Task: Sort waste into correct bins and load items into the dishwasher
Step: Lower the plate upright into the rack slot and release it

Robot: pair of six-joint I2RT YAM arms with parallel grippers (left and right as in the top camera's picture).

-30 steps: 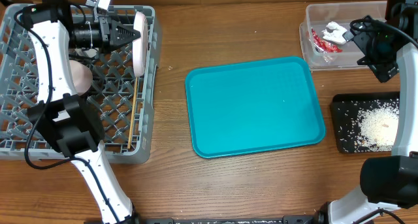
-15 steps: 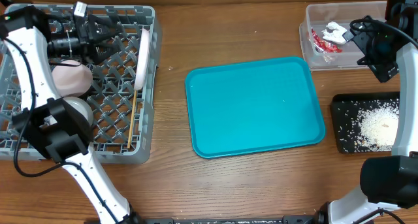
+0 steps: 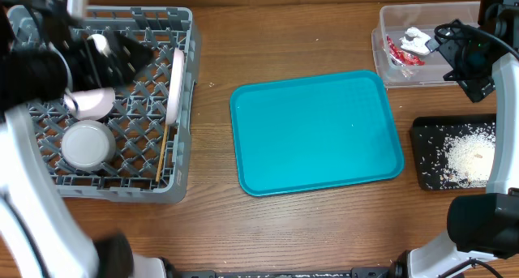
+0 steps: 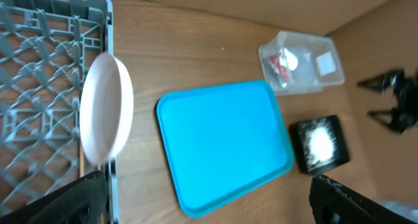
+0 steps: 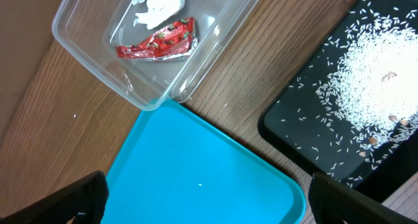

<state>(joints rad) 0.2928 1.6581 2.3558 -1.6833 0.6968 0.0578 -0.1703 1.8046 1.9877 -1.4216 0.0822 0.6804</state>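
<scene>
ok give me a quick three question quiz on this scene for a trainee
1. True or false: the large white plate stands on edge in the dish rack.
2. What lies in the black tray?
3. Where is the red wrapper? A clear tub, B dish rack, C black tray.
Key: 1 true; 2 rice-like crumbs; 3 A.

worktop: grained wood | tray: smooth teal plastic | tub: clear plastic | wrapper: shiny (foil-like) | rack: matt grey plastic
</scene>
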